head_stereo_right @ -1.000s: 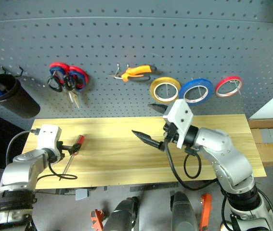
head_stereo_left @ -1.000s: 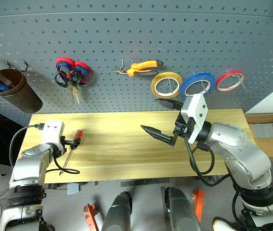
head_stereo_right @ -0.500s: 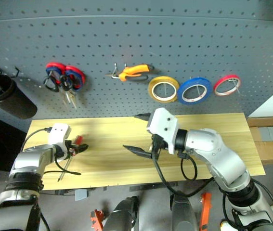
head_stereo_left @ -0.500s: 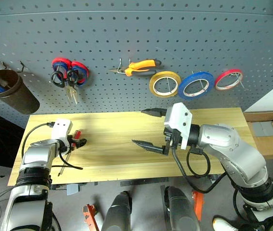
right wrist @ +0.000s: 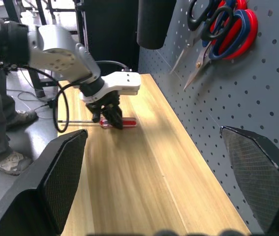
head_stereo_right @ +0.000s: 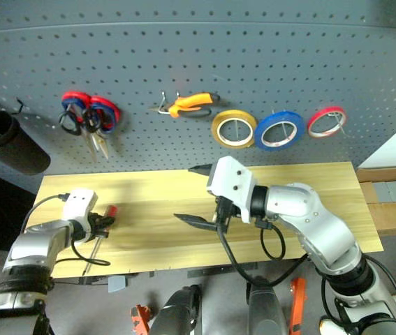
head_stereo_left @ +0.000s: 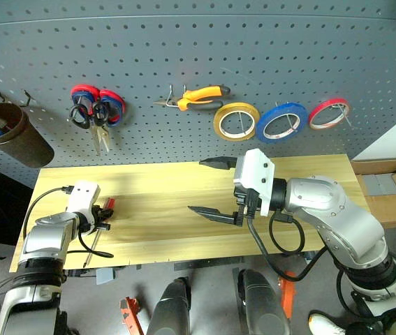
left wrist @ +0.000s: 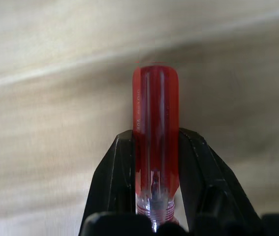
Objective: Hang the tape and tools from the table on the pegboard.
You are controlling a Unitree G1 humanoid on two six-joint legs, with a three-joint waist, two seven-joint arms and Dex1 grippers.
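A slim red-handled screwdriver [head_stereo_left: 107, 204] lies at the left end of the wooden table [head_stereo_left: 163, 181]. My left gripper [head_stereo_left: 102, 215] is shut on its red handle [left wrist: 155, 118], and one black finger [left wrist: 114, 182] presses each side. The thin shaft [head_stereo_left: 89, 248] runs toward the table's front edge. My right gripper [head_stereo_left: 215, 188] hangs open over the middle of the table, holding nothing. On the pegboard [head_stereo_left: 184, 42] hang black-handled scissors [head_stereo_left: 86, 115], orange-handled pliers [head_stereo_left: 199, 98] and the blue tape [head_stereo_left: 281, 121].
Red-and-blue-handled scissors [head_stereo_left: 110, 105] hang beside the black ones. A yellow tape ring [head_stereo_left: 236, 121] and a red one [head_stereo_left: 329, 114] flank the blue tape. A brown cup [head_stereo_left: 12, 132] hangs far left. Cardboard boxes [head_stereo_left: 386, 195] sit right of the table. A person's legs [right wrist: 1, 123] stand beyond its left end.
My left gripper has gone from open beside the screwdriver to shut on its red handle. My right gripper has drifted left, still open.
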